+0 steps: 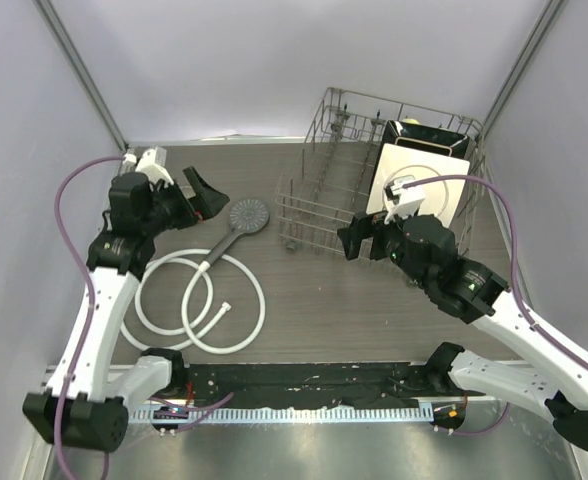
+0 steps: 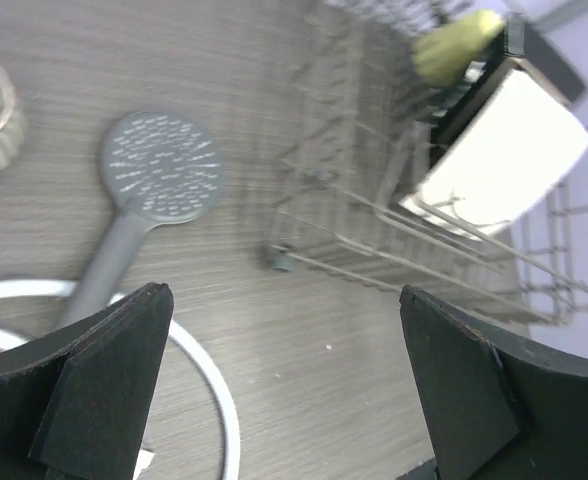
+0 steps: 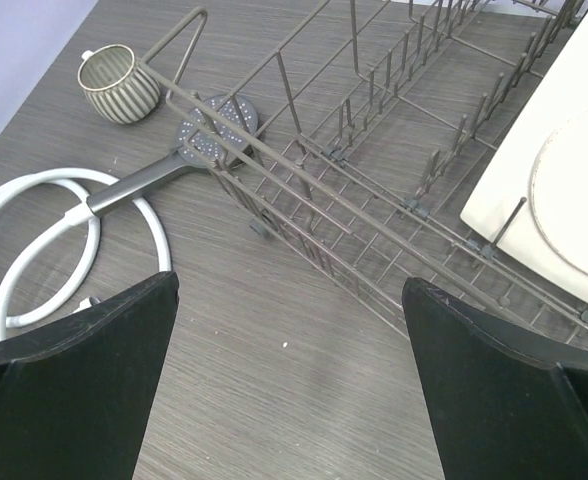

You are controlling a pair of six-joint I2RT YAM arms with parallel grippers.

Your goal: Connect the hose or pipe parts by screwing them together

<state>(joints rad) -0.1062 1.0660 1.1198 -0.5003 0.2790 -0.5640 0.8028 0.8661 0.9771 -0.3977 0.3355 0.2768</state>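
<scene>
From above, you see the left gripper (image 1: 206, 195) just beside the grey shower head (image 1: 248, 215), whose handle lies across the coiled white hose (image 1: 261, 305) on the table. The right gripper (image 1: 359, 240) is near the dish rack (image 1: 309, 200). In the left wrist view, the jaws stand wide and hold nothing. In the right wrist view, they are also wide and empty.

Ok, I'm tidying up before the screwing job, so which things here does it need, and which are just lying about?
For the job: white hose; shower head.
Lying about: dish rack; white plate standing in it; ribbed cup.
</scene>
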